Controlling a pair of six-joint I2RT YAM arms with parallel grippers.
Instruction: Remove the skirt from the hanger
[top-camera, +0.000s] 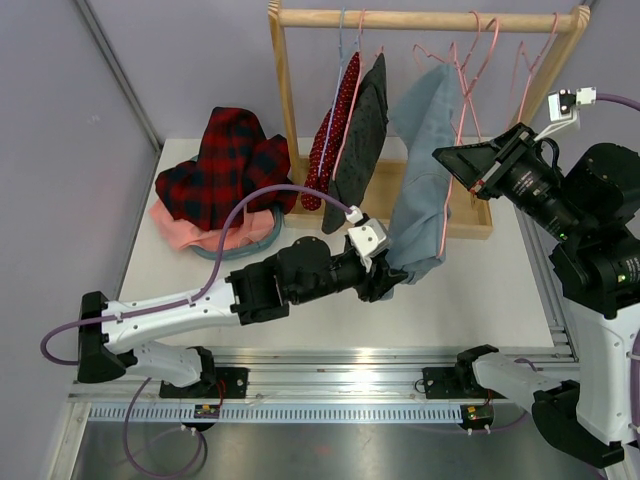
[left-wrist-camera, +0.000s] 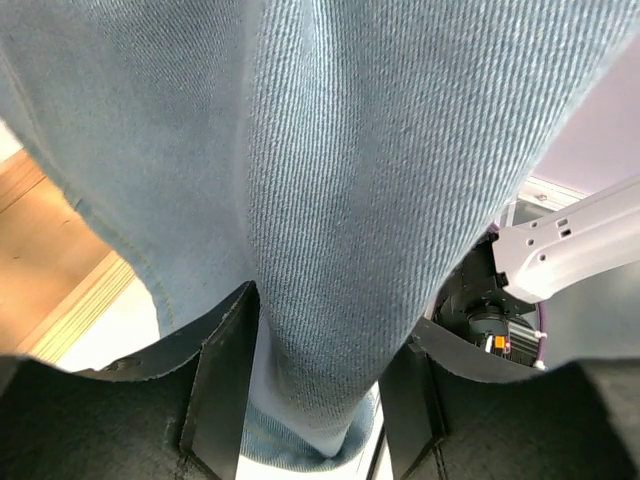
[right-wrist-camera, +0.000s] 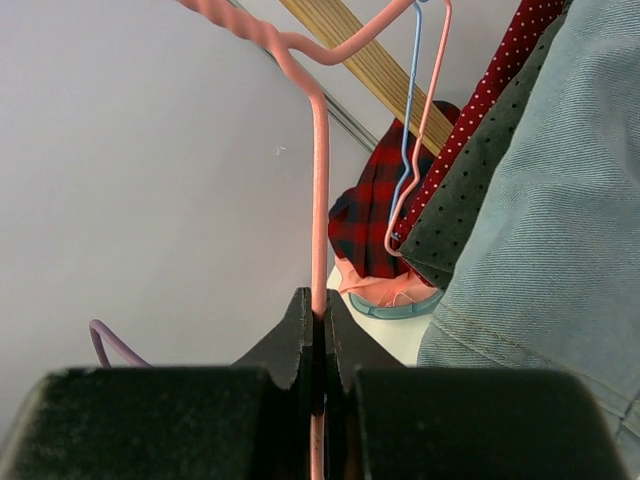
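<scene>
- At far left, a clothes heap (top-camera: 225, 170) lay on the table (top-camera: 480, 300).
- Mid-table, the left gripper (top-camera: 388, 282) was part open around the bottom fold of the skirt (top-camera: 425, 170), cloth filling its jaws.
- That skirt hung at the rack (top-camera: 420, 18), draped on a pink hanger (right-wrist-camera: 319, 200).
- Further right, the right gripper (right-wrist-camera: 318, 325) pinched the hanger's wire, jaws tight.

Ribbed matt cloth skirt (left-wrist-camera: 380, 200), smooth pink wire hanger (right-wrist-camera: 320, 180), bare wooden rack (top-camera: 420, 19).

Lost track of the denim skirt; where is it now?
Top view, right of centre: denim skirt hangs from the rack beside the dark dotted garment, lower part in the left pincer.
</scene>
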